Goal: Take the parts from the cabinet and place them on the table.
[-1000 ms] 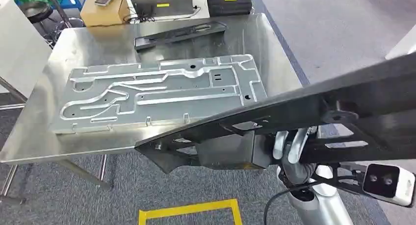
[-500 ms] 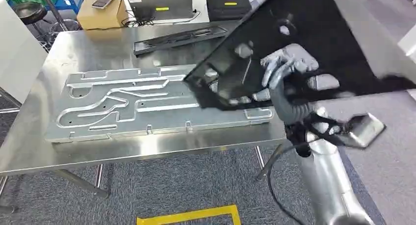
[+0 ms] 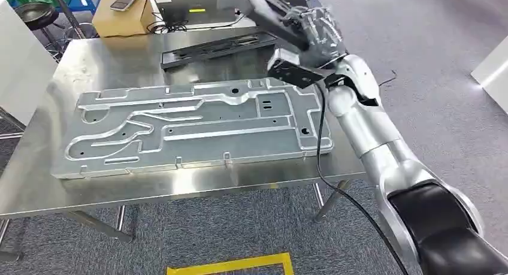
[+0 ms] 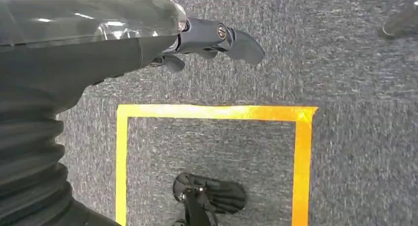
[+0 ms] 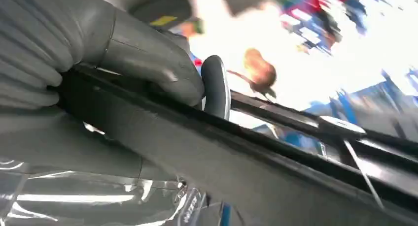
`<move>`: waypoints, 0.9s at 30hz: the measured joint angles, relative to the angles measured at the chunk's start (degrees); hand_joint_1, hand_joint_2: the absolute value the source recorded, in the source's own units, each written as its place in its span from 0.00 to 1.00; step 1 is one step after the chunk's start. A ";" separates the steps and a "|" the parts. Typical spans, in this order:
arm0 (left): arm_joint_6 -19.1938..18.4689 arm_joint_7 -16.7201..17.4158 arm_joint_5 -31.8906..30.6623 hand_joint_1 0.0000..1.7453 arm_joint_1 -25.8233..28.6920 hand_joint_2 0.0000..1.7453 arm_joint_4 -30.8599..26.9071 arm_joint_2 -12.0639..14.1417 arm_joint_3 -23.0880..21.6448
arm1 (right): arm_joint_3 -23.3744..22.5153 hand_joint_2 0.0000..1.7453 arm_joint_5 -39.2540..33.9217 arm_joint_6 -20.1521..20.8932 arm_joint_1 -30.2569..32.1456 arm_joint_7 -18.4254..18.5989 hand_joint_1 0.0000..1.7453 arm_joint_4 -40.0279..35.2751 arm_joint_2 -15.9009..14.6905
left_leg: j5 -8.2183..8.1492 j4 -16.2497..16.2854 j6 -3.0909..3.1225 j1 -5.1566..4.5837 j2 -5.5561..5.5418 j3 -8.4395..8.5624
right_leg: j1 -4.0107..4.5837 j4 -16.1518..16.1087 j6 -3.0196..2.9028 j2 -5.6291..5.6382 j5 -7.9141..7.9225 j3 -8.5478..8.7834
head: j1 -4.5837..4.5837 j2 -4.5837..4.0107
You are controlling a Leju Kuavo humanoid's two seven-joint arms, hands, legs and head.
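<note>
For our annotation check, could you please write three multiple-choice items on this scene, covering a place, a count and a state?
1. Where does the large silver machined metal plate lie?
A. on the steel table
B. on the carpet
C. on the cardboard box

2. How many long black frame parts rest on the table?
A. none
B. one
C. three

3. What is the right hand doing?
A. hanging open
B. pressing the table
C. gripping a black frame part

Answers: 1 A, the plate lies flat on it. 2 B, one long black frame part lies beyond the plate. 3 C, the fingers wrap the part.

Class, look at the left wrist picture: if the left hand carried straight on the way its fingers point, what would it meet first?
The left hand hangs over grey carpet beside the yellow tape square; nothing blocks its line, so probably carpet first, though depth is unclear.
</note>
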 joint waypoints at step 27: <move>-0.90 1.18 -3.02 0.00 -2.41 1.00 0.00 0.02 -3.47 | 18.22 1.00 21.60 6.01 -0.08 15.07 1.00 28.63 8.53 | 0.12 0.33 0.85 0.19 0.16 -0.22 | 0.35 0.55 0.85 -0.32 0.21 -0.79 | 0.00 0.00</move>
